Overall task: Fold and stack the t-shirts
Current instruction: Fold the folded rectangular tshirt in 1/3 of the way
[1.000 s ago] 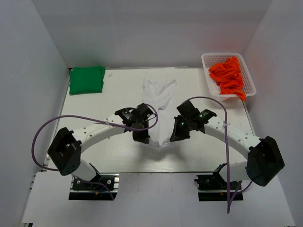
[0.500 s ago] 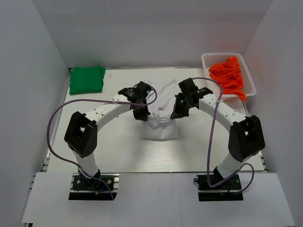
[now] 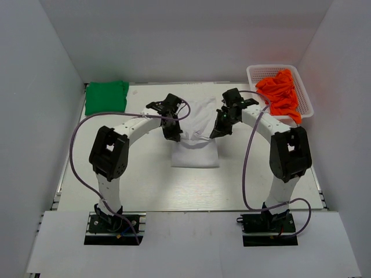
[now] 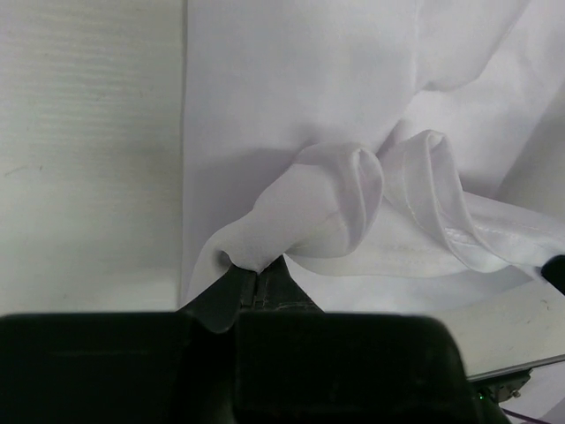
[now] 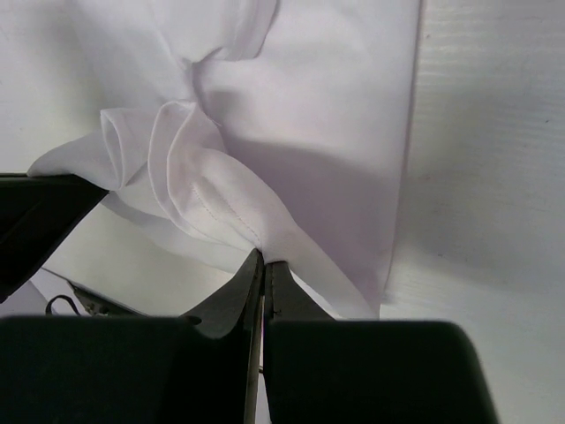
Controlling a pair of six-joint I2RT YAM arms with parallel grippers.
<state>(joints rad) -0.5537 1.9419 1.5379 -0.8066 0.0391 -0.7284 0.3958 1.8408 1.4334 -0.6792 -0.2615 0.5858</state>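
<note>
The white t-shirt [image 3: 196,132] lies in the middle of the table, its near part flat and its far part lifted and bunched. My left gripper [image 3: 175,136] is shut on its left edge; in the left wrist view the cloth [image 4: 327,203] puffs out from the left gripper [image 4: 256,269]. My right gripper [image 3: 215,134] is shut on its right edge; in the right wrist view a hemmed fold [image 5: 212,194] runs into the right gripper [image 5: 263,258]. The green t-shirt [image 3: 106,97] lies folded at the far left corner, away from both grippers.
A white lattice basket [image 3: 259,72] at the far right holds a heap of orange cloth [image 3: 280,92]. White walls close in the table on the left, back and right. Purple cables loop from both arms.
Both grippers have carried the shirt's near edge away from the arm bases toward the far side, folding the shirt over itself. The arms are now stretched out further.
</note>
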